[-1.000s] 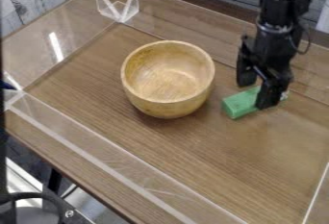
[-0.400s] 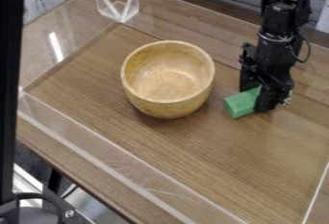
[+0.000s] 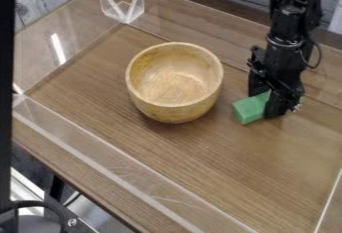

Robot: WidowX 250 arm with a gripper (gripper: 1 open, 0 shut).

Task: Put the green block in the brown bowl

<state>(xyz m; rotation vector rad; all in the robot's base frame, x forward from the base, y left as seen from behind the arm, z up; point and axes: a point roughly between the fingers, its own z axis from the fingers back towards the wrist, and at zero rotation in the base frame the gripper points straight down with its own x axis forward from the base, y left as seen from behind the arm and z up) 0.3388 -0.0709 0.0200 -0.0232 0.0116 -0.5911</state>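
Claw grips green block beside brown bowl.

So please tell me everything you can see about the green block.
The green block is a small, plain bright green bar with flat faces. It lies on the wooden table, right of the brown bowl and apart from it. The gripper stands over its far end, fingers around it; the block is not lifted.

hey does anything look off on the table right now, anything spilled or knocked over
Nothing stands out. The brown bowl sits upright and empty on the wooden table, and the green block lies flat beside it with the gripper down over its far end. No spills or damage.
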